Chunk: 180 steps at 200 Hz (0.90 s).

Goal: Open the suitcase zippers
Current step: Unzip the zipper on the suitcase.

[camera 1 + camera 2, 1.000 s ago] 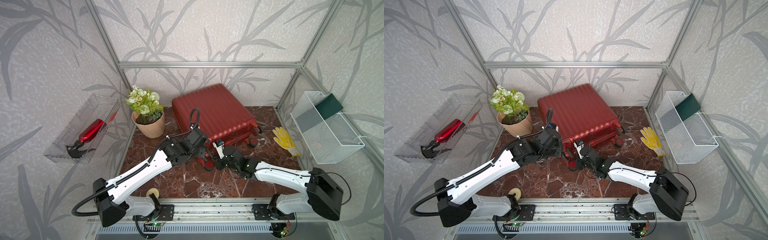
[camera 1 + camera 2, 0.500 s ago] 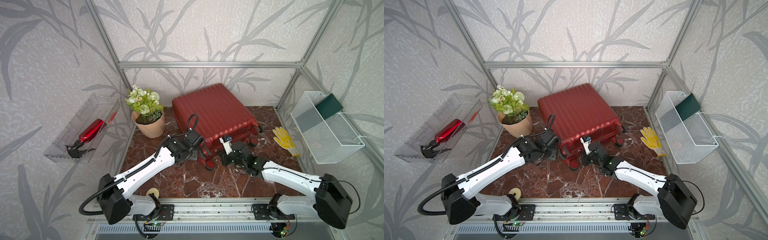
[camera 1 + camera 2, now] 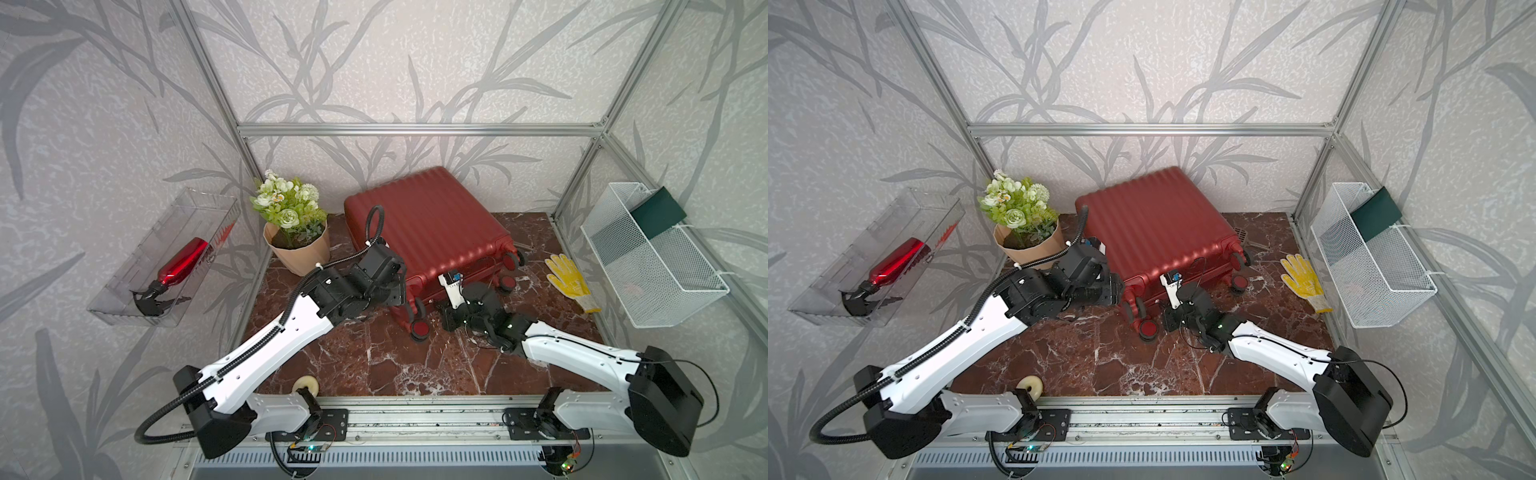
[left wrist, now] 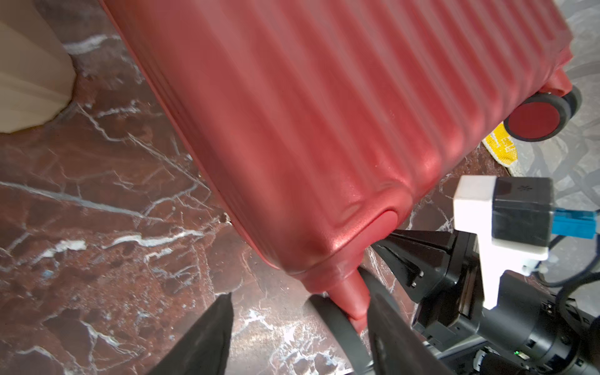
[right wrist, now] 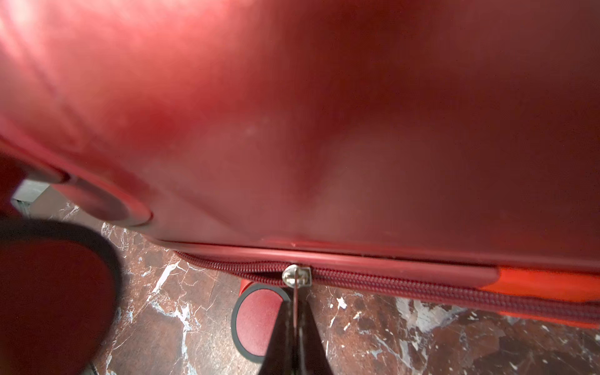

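Pinching zipper pull [image 5: 296,276], right gripper [image 5: 296,313] at suitcase [image 5: 292,130] seam, left gripper [image 4: 297,287] astride wheel [image 4: 337,328]

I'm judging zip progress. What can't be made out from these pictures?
- Zippers: the right wrist view shows one short stretch; frame edges cut off the rest.
- In both top views they are too small, partly behind the right arm.
- Suitcase far side: hidden by its own shell in both top views.
- Pull tab in the right claw: seen edge-on, shape unclear.

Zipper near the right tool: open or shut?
Partly open: zipper teeth mesh one side of the slider, gap slightly on the other; right tool pinches the pull.
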Available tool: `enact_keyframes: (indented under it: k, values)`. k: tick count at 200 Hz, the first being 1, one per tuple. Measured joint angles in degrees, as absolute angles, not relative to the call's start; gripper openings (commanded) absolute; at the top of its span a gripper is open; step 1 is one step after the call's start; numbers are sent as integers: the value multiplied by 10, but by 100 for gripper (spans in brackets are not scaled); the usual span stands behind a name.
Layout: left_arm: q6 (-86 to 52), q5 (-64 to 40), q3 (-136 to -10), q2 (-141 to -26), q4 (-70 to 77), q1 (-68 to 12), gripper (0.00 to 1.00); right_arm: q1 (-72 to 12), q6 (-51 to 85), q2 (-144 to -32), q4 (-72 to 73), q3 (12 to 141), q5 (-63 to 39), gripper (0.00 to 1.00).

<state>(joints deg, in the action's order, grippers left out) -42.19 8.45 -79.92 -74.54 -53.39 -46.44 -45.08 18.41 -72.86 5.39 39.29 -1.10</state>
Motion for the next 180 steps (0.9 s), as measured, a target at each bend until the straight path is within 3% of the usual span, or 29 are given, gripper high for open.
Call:
enact_keyframes:
  k: [48, 67, 89, 134, 159, 180]
  values:
    - [-478, 84, -800, -802, -536, -484, 73, -456, 187, -735, 62, 393, -11, 0]
    - [-493, 95, -818, -828, -549, -492, 70, -458, 189, -735, 62, 393, -11, 0]
    - [-507, 105, -836, -858, -569, -497, 58, -459, 190, -735, 62, 393, -9, 0]
    - [-528, 121, -841, -869, -591, -506, 14, -461, 190, -735, 61, 393, 4, 0]
    - [-525, 129, -830, -860, -587, -505, 2, -458, 188, -732, 57, 393, 14, 0]
    - [-515, 135, -818, -848, -583, -502, 0, -456, 185, -729, 53, 392, 15, 0]
